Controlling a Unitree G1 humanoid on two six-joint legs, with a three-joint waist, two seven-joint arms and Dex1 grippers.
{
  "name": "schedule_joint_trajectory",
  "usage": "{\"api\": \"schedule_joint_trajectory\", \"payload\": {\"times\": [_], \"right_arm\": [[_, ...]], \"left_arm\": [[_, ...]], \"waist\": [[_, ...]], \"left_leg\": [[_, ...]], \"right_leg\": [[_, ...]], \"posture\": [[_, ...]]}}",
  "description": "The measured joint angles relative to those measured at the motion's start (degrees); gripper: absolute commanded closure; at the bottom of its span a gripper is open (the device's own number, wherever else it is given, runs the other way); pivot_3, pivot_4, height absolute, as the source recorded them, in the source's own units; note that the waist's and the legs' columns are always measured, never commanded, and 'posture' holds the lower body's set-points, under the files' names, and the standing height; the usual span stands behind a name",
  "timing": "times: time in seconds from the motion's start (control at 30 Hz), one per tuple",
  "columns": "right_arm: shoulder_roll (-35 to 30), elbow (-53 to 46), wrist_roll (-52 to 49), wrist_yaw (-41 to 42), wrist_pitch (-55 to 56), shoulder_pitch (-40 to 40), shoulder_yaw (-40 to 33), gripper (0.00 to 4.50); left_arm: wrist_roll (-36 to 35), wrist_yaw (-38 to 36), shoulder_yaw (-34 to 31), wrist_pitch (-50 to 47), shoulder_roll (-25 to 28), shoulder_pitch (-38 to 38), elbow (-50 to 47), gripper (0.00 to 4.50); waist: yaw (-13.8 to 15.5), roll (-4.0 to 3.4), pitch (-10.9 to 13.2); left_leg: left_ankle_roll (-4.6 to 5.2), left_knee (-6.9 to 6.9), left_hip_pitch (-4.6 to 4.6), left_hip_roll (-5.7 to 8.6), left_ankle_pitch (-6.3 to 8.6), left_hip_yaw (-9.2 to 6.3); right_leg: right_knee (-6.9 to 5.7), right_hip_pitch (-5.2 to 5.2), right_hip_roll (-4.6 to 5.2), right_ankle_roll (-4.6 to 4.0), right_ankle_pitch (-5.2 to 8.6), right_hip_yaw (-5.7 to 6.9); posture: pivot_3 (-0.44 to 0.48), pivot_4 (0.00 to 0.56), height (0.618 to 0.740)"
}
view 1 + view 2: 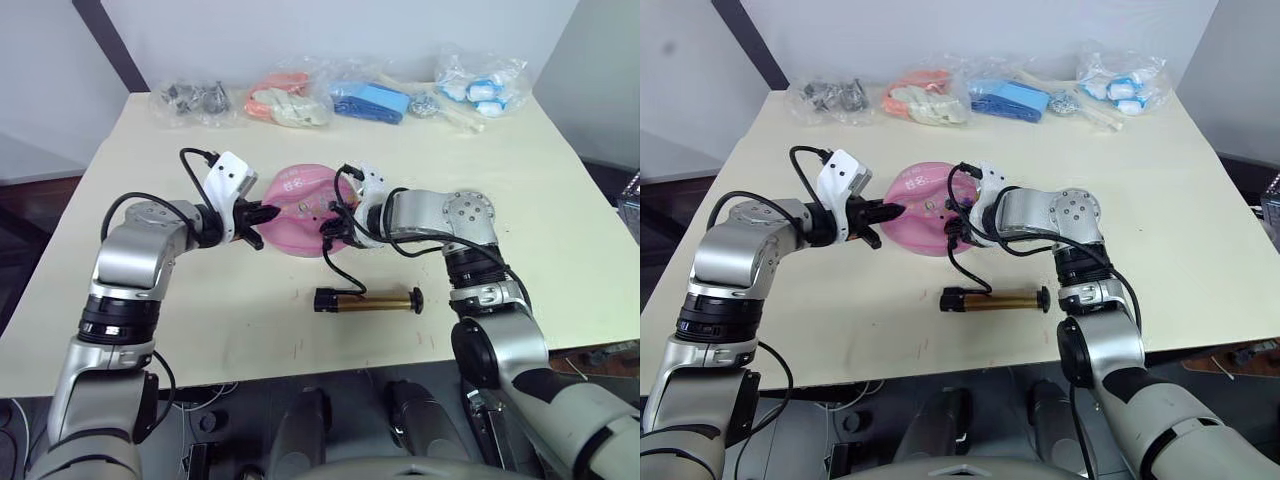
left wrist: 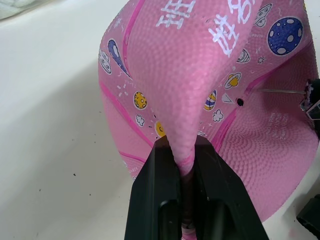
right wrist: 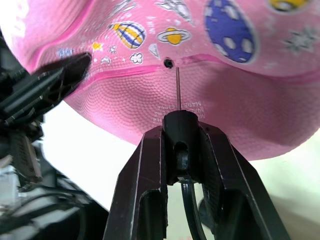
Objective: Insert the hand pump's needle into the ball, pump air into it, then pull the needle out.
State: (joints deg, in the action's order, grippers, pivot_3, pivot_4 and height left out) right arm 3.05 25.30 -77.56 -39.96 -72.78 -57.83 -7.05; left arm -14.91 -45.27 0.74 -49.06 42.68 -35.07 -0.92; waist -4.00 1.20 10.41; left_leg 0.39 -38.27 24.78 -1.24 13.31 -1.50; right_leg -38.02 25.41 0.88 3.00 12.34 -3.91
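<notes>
We see the ball (image 1: 300,215) lying dented and flat near the middle of the table (image 1: 560,200) — our left gripper (image 2: 182,160) is clamped on a folded ridge of its skin. Our right gripper (image 3: 182,145) is closed on the black end of the hose (image 1: 340,268), and the needle (image 3: 177,85) points at the valve hole (image 3: 168,63), its tip just short of it. The hand pump (image 1: 368,299) lies on the table in front of the ball.
</notes>
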Motion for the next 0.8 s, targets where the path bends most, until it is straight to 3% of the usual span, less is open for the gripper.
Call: {"api": "schedule_joint_trajectory", "payload": {"times": [0.37, 0.8], "right_arm": [[-2.8, -1.6, 17.8, 15.2, -8.9, -7.4, 9.3, 4.16], [-0.5, 2.2, 31.6, 27.0, -12.5, -10.9, 6.3, 4.16]], "left_arm": [[0.1, 0.2, 0.1, 1.1, 0.2, 1.3, -1.4, 4.46], [0.0, 0.8, -0.2, 2.2, 0.5, 3.1, -3.1, 4.46]], "waist": [[0.0, 0.00, 0.0], [0.0, 0.00, 0.0]], "left_leg": [[0.00, 0.00, 0.00, 0.02, 0.00, 0.00], [0.00, 0.00, -0.03, 0.02, 0.00, 0.00]], "right_leg": [[0.01, 0.00, 0.02, 0.00, 0.00, 0.00], [-0.01, 0.00, 0.01, 0.00, 0.00, 0.01]], "posture": [[0.000, 0.150, 0.740], [0.000, 0.150, 0.740]]}}
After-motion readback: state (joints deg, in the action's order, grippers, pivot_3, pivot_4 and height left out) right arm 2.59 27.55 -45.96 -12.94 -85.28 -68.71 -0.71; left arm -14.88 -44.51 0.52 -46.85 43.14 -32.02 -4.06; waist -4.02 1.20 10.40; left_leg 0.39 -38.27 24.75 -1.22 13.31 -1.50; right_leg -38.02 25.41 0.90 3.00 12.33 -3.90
